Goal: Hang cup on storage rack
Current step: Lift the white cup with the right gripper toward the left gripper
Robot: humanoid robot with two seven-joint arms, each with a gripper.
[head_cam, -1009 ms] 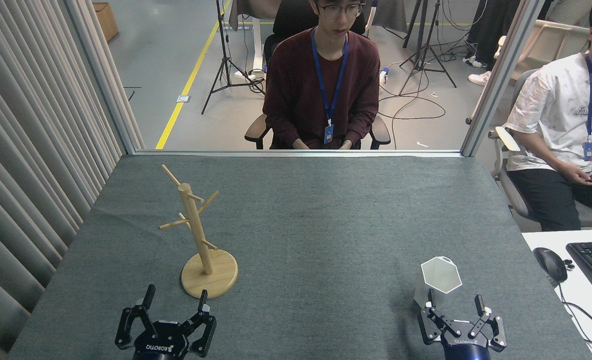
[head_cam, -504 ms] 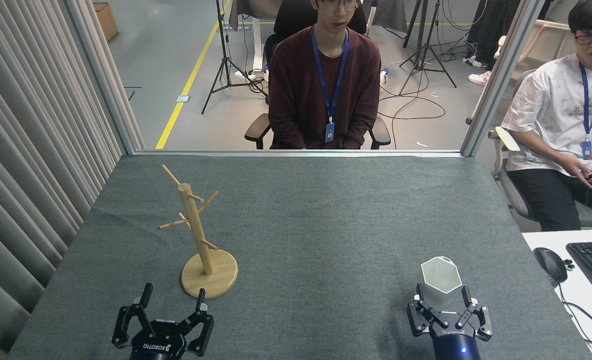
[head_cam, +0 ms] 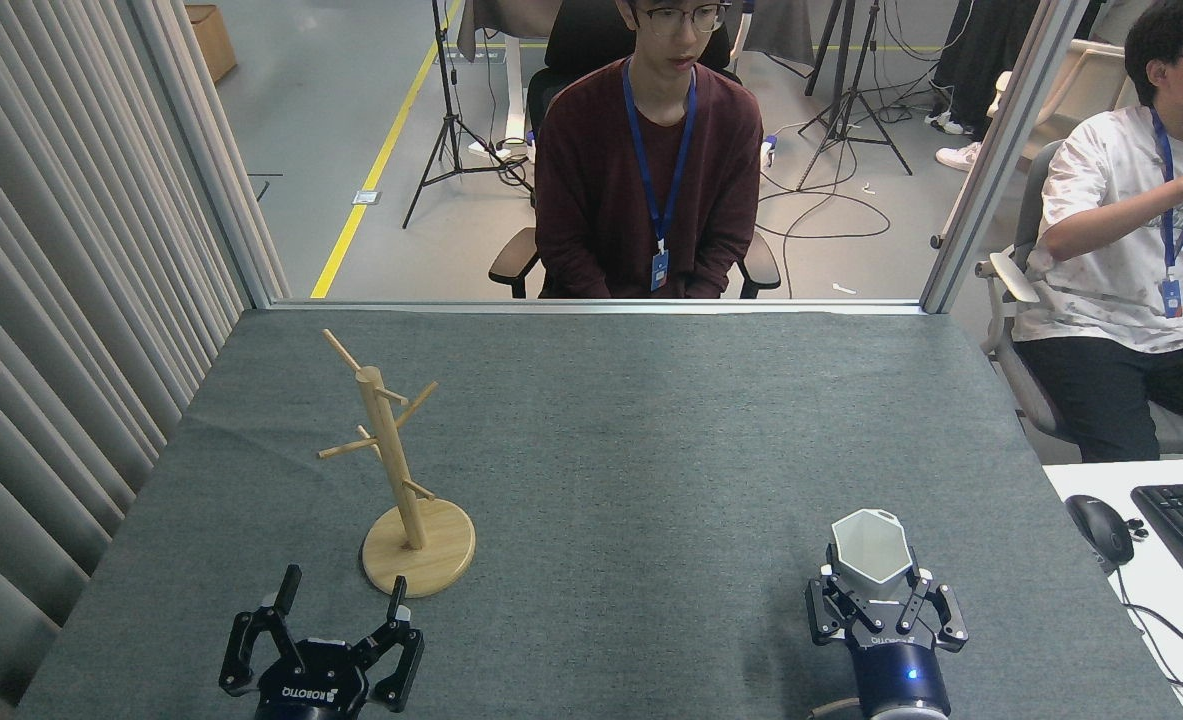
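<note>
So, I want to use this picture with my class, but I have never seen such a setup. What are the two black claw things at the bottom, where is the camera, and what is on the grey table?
The camera sits in the robot's head, looking forward and down over the table. The two black claws are the robot's own grippers. The left gripper is open and empty. The right gripper has its fingers closed around a white cup with a six-sided rim, standing upright. Near the left gripper stands a wooden storage rack, a post with angled pegs on a round base. No cup hangs on it yet. Two people sit beyond the table, watching.
</note>
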